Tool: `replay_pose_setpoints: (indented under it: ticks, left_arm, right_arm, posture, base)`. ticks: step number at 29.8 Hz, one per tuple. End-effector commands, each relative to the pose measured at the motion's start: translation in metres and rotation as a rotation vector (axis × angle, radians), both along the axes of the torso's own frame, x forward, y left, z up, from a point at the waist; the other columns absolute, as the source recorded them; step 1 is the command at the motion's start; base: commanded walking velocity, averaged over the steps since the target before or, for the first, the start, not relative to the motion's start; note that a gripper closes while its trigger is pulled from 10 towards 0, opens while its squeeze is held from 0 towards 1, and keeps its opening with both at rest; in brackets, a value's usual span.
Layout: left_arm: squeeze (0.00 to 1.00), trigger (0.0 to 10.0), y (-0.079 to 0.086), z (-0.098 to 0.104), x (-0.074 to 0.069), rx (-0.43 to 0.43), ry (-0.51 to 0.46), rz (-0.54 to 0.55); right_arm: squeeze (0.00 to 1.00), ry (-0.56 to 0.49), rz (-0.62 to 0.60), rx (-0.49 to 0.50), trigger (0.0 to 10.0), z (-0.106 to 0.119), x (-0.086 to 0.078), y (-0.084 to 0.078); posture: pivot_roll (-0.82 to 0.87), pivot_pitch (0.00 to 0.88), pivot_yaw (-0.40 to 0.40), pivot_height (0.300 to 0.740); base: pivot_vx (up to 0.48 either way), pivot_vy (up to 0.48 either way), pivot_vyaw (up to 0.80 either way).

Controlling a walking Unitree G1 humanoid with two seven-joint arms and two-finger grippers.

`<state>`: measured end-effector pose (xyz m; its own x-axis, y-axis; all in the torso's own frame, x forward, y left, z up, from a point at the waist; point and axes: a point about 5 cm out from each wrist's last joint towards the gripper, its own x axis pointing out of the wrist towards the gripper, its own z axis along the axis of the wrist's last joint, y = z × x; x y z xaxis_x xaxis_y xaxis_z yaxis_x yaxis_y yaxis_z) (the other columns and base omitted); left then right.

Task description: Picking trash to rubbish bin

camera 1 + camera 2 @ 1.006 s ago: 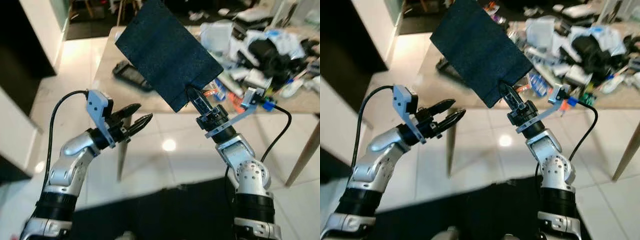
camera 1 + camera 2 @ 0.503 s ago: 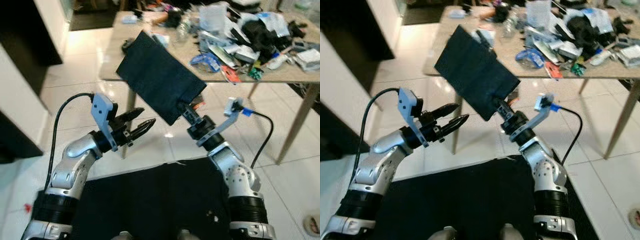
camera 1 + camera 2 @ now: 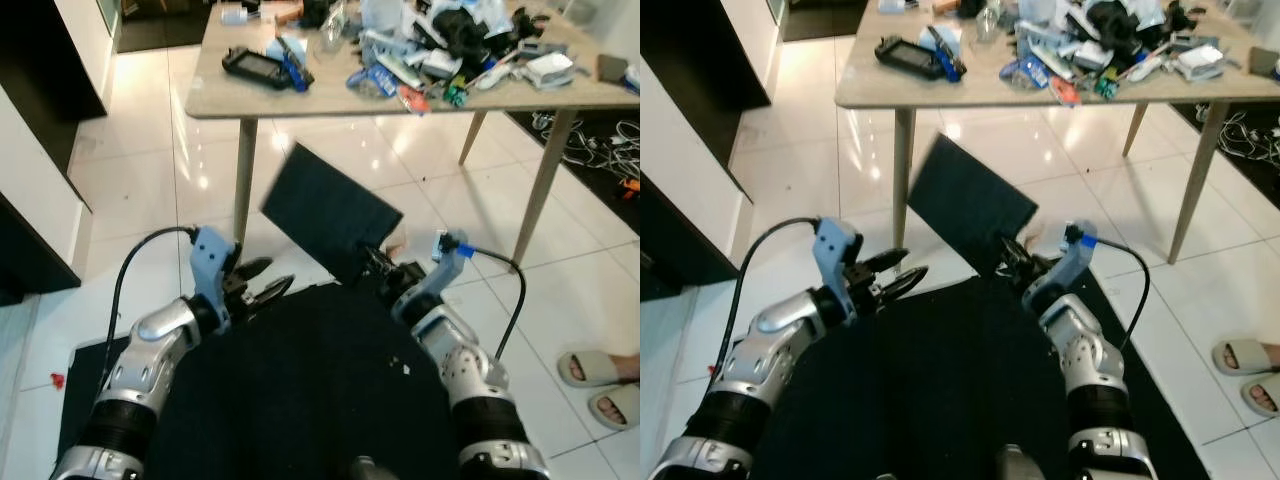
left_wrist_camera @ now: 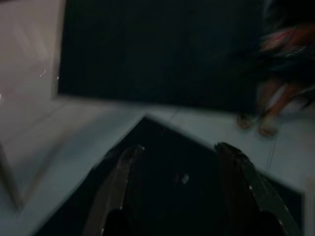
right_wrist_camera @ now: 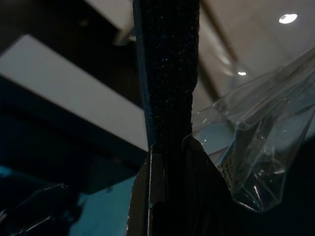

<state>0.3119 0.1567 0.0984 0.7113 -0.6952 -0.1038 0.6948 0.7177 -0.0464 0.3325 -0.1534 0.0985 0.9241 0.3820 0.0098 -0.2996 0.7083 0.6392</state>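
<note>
Dark sheet [image 3: 330, 212] gripped upright by right hand [image 3: 372, 262].

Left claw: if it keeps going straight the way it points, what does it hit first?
Probably the dark flat sheet held in the right claw; the left claw, open, points toward its lower edge. Depth is unclear, so it might pass below.

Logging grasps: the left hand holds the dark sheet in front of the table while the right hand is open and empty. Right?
Sides are swapped. The right hand is shut on the dark sheet, as the left eye view and right wrist view show; the left hand is open and empty. The sheet is in front of the table.
</note>
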Motion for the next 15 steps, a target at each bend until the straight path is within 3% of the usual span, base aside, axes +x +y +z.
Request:
replay_pose_setpoints:
  ticks: [1, 3, 4, 6, 9, 12, 15]
  left_arm:
    - [0.00, 10.0, 0.006, -0.016, -0.002, 0.051, 0.048, 0.044]
    - [0.00, 10.0, 0.019, -0.041, -0.008, 0.097, 0.142, 0.132]
    - [0.00, 10.0, 0.019, -0.041, -0.008, 0.097, 0.142, 0.132]
    - [0.00, 10.0, 0.033, -0.065, -0.017, 0.146, 0.231, 0.238]
    - [0.00, 10.0, 0.042, -0.080, -0.025, 0.187, 0.292, 0.314]
    - [0.00, 10.0, 0.069, -0.124, -0.064, 0.300, 0.485, 0.522]
    - [0.00, 10.0, 0.079, -0.146, -0.093, 0.320, 0.605, 0.619]
  right_arm:
    - [0.00, 0.045, -0.060, -0.029, 10.0, -0.014, -0.004, -0.014]
    - [0.00, 0.135, -0.110, -0.065, 10.0, -0.034, -0.010, -0.023]
    - [0.00, 0.135, -0.110, -0.065, 10.0, -0.034, -0.010, -0.023]
    - [0.00, 0.221, -0.157, -0.098, 10.0, -0.055, -0.019, -0.033]
    - [0.00, 0.273, -0.180, -0.115, 10.0, -0.067, -0.026, -0.039]
    - [0.00, 0.458, -0.266, -0.176, 10.0, -0.106, -0.057, -0.057]
    - [0.00, 0.606, -0.330, -0.224, 10.0, -0.132, -0.087, -0.071]
  posture:
    - [0.00, 0.100, 0.040, 0.740]
    - [0.01, 0.094, 0.041, 0.740]
    - [0.01, 0.094, 0.041, 0.740]
    - [0.01, 0.094, 0.041, 0.740]
    - [0.01, 0.091, 0.042, 0.740]
    - [0.01, 0.093, 0.038, 0.740]
    - [0.01, 0.094, 0.036, 0.740]
  base:
    - [0.000, 0.000, -0.80]
    - [0.000, 0.000, -0.80]
    - [0.000, 0.000, -0.80]
    - [0.000, 0.000, -0.80]
    - [0.000, 0.000, -0.80]
    - [0.000, 0.000, -0.80]
    - [0.000, 0.000, -0.80]
